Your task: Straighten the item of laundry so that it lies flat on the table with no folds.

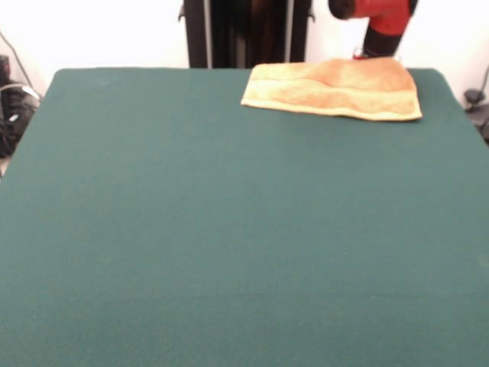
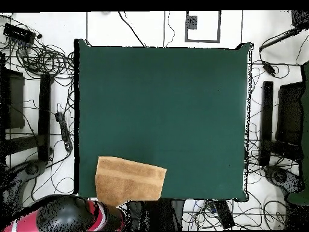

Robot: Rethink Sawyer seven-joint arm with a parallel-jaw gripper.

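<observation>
Towel: the yellow-orange towel lies at the worktop's edge nearest the robot, toward one corner; in the overhead view part of it seems to reach past that edge.
Worktop: dark green worktop, bare except for the towel.
Lie of the towel: long axis runs along the robot-side edge; a paler band along one side suggests a fold, so it probably isn't fully flat.
Arm: red and black arm sits just behind the towel, at the pedestal side.
Hand: hidden in both views; cannot tell whether it is open or holds anything.
Key relation: the towel lies directly in front of the arm, toward the worktop's middle, so the next move is likely a short reach forward and down.
</observation>
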